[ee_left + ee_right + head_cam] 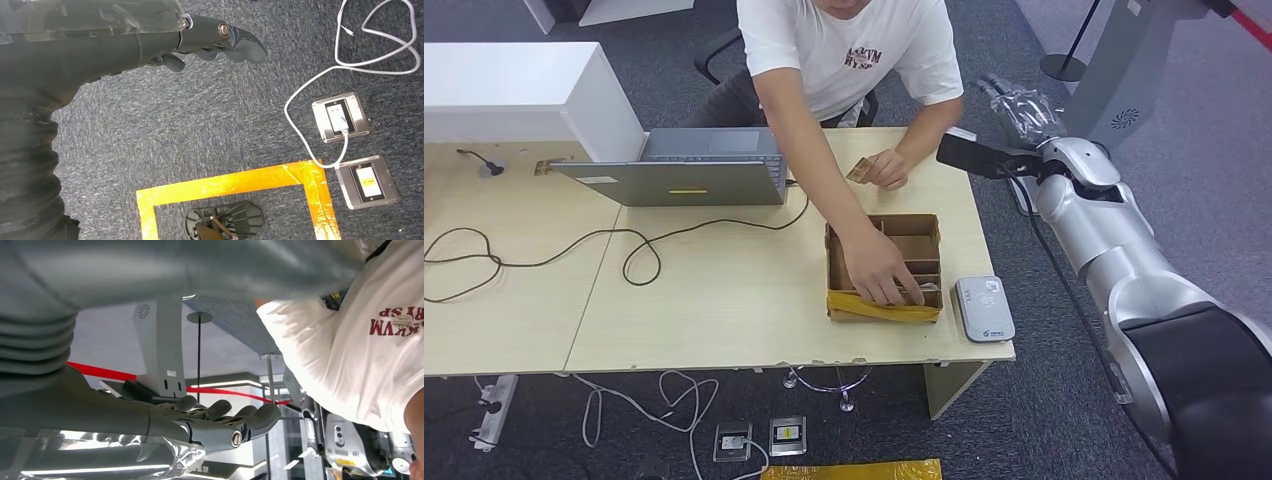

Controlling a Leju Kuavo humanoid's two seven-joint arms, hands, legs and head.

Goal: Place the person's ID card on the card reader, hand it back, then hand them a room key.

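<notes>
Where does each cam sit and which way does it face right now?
Head view: high on the body, looking down at the desk, cardboard box, card reader and the person; right arm shows.
Left wrist view: behind the left hand, facing the carpet, floor sockets and orange tape.
Right wrist view: behind the right hand, facing outward.
Shared: the person's white shirt, in the head and right wrist views.

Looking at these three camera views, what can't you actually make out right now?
- Front compartment of the cardboard box: the person's hand covers what it reaches for, head view.
- Card in the person's other hand: too small to identify, head view.
- Right hand, raised beyond the table's far corner: plastic-wrapped in the head view; right wrist view shows nothing in it.
- Card reader: markings too small.
</notes>
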